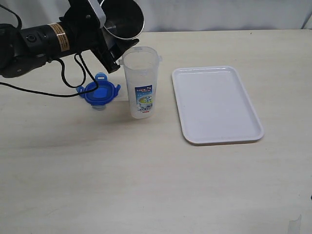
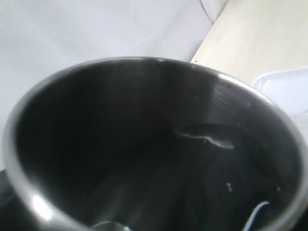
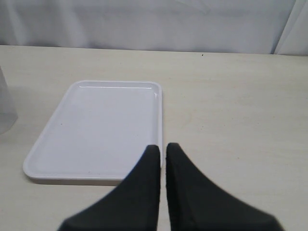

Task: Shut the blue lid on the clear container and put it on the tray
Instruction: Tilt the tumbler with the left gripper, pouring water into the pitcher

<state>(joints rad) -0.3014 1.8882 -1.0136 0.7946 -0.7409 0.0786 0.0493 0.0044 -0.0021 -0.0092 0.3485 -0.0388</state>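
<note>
The clear container [image 1: 140, 83] stands upright and uncovered on the table, its printed label facing the exterior view. The blue lid [image 1: 99, 92] lies flat on the table just left of it. To the right lies the white tray [image 1: 214, 105], with nothing on it. My left gripper [image 1: 113, 46] holds a steel cup [image 1: 122, 19] tipped on its side, just above and behind the container's rim. The cup's dark inside [image 2: 144, 159] fills the left wrist view and hides the jaws. My right gripper [image 3: 162, 147] is shut on nothing, well away from the tray [image 3: 96, 125].
A black cable [image 1: 68, 83] from the left arm loops down onto the table beside the lid. White cloth backs the far edge of the table. A sliver of the container [image 3: 6, 110] shows at the edge of the right wrist view.
</note>
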